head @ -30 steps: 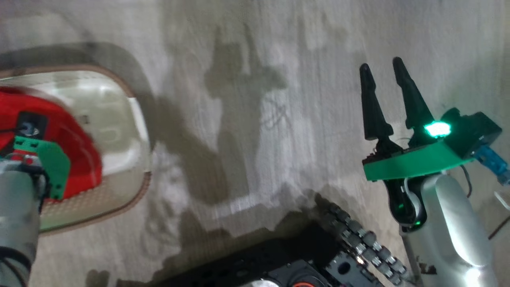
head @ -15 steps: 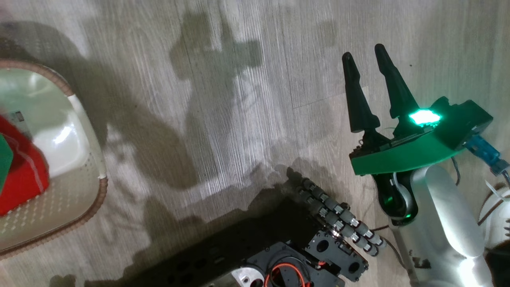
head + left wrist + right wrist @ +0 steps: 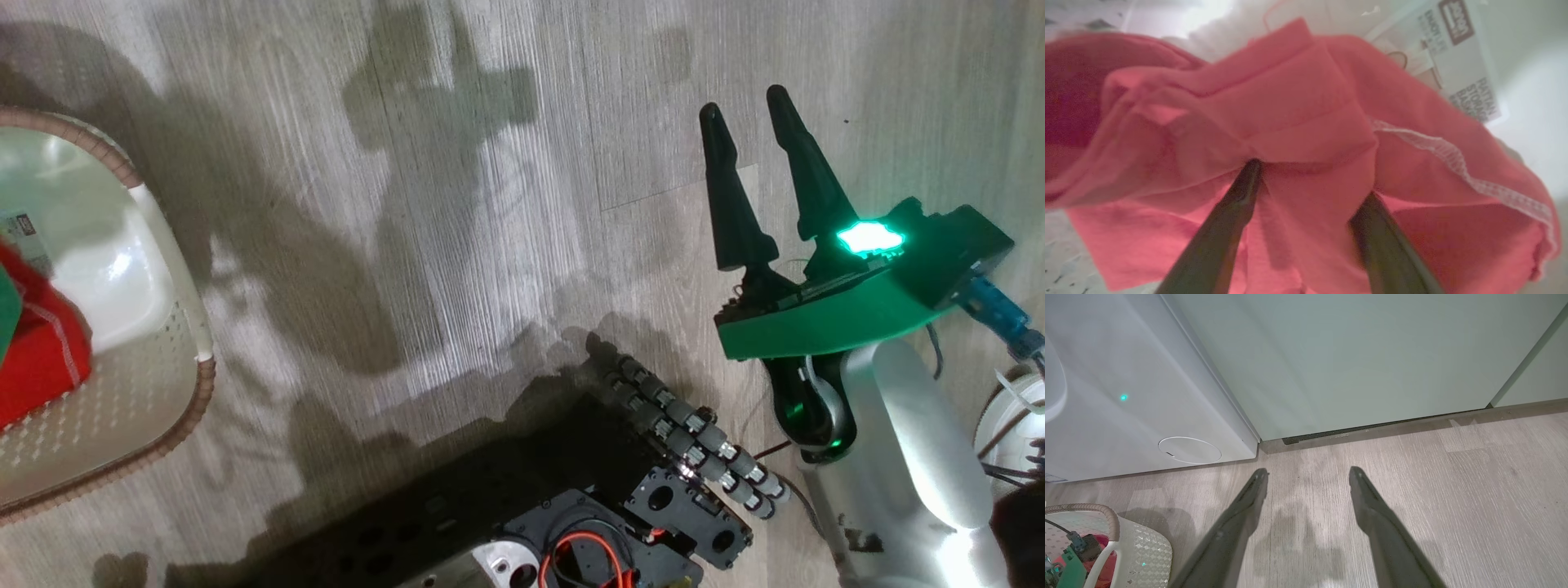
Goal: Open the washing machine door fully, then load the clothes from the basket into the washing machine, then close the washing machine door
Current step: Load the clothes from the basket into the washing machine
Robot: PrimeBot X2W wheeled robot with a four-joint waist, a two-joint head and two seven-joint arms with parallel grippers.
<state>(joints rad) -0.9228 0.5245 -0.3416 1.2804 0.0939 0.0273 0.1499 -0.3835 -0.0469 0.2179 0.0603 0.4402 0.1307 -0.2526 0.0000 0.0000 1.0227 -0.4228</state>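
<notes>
The basket still lies at the head view's left edge. Inside it the left pincer stands wide open, tips against the clothes, not yet gripping; closing should follow. The right pincer is open, empty.

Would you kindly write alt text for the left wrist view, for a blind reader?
The left gripper, jaws wide open, has its two dark fingers tipped against crumpled red clothes with a white trim stripe. Behind the fabric lie the cream basket and its printed sticker.
</notes>
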